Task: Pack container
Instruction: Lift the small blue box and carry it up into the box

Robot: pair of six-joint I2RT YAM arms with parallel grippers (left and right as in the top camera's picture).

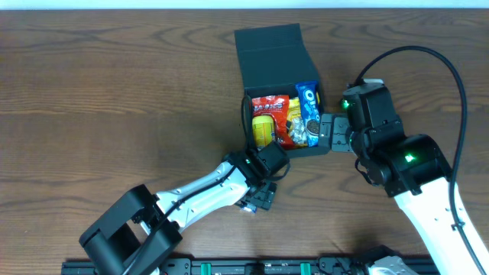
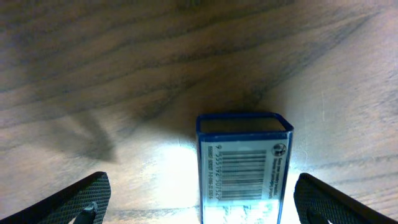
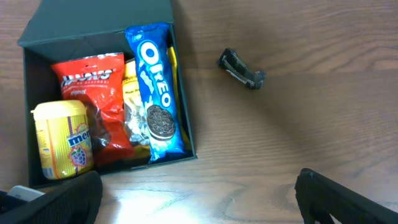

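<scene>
**Chief:** Overhead?
**Inspector:** Matte square container (image 1: 271, 53) at the far centre of the wood-grain table (image 1: 114, 92), flap lid raised, glossy packets (image 1: 275, 114) inside.
**Chief:** Left wrist?
**Inspector:** Left gripper (image 2: 202, 190) spread wide either side of a blue-edged, barcoded carton (image 2: 244, 165), fingers clear of it.
**Chief:** Right wrist?
**Inspector:** Right gripper (image 3: 199, 199) spread wide, empty, near the container. Oreo sleeve (image 3: 155, 87) lies along one wall.

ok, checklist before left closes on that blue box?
1. Left gripper open, straddling blue barcode box: ok.
2. Box centred between fingers: not ok, nearer one side.
3. Container lid open: ok.
4. Room left beside Oreo pack, red packet, yellow tub: cannot tell.
5. Right gripper open, holding nothing: ok.
</scene>
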